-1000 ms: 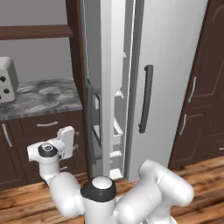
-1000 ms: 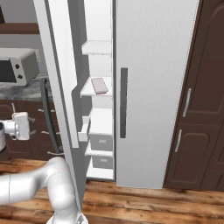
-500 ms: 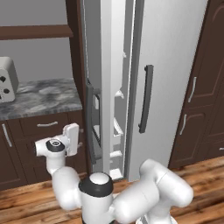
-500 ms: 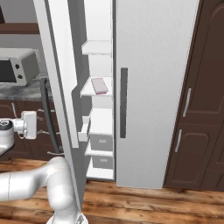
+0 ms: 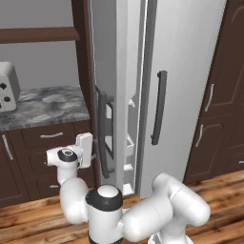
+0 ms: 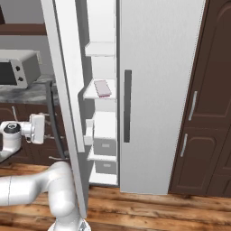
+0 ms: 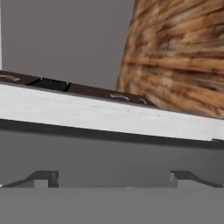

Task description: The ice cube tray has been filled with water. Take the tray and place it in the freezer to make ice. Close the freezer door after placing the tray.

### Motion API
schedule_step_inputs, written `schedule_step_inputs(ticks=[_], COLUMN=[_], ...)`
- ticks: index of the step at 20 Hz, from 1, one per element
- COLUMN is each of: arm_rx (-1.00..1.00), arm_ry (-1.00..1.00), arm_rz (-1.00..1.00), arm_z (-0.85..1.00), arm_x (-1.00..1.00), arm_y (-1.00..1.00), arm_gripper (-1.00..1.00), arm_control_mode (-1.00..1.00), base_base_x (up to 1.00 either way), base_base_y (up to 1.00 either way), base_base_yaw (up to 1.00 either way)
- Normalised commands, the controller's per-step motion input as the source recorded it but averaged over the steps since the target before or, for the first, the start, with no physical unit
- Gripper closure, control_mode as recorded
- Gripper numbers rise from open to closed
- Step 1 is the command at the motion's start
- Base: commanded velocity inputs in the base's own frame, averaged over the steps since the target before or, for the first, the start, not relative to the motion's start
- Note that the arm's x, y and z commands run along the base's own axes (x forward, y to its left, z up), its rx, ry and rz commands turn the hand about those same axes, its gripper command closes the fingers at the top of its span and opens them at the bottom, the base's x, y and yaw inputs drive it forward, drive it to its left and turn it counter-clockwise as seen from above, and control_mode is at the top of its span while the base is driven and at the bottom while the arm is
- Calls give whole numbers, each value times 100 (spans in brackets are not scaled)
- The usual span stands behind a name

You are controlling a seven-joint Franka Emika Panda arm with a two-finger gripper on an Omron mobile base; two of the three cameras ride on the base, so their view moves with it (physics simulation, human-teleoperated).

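The pale pink ice cube tray (image 6: 103, 88) lies flat on a white shelf inside the freezer (image 6: 104, 117). The freezer door (image 6: 67, 99) stands partly open, seen nearly edge-on (image 5: 127, 95), with its dark bar handle (image 5: 102, 136) on the outer side. My gripper (image 5: 93, 151) hovers low, just left of that handle (image 6: 54, 118), at about drawer height (image 6: 47, 128). In the hand view the gripper (image 7: 113, 179) has its fingertips (image 7: 43, 177) far apart with nothing between them, so it is open. They face a white band of the door (image 7: 109, 116).
A granite counter (image 5: 43, 105) with a microwave (image 6: 18, 67) lies left of the fridge, over dark drawers (image 5: 47, 138). The plain right fridge door (image 5: 186, 86) is closed. Dark brown cabinets (image 6: 207, 103) stand at the right. White drawers (image 6: 106, 146) fill the freezer's lower part.
My hand has moved right, closer to the freezer door's handle, staying open. The door has swung somewhat more closed, and the tray has not moved.
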Motion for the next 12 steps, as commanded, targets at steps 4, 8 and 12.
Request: schedule_step_inputs(ticks=[4,8,12], arm_rx=[0,0,0], arm_ry=[4,5,8], arm_rz=[0,0,0], arm_z=[-8,-3,0], arm_x=[12,18,27], arm_y=[-61,-75,-84], arm_gripper=[-100,-100,-100], arm_control_mode=[-100,-100,-100], base_base_x=[0,0,0], base_base_y=[0,0,0], base_base_yaw=[0,0,0])
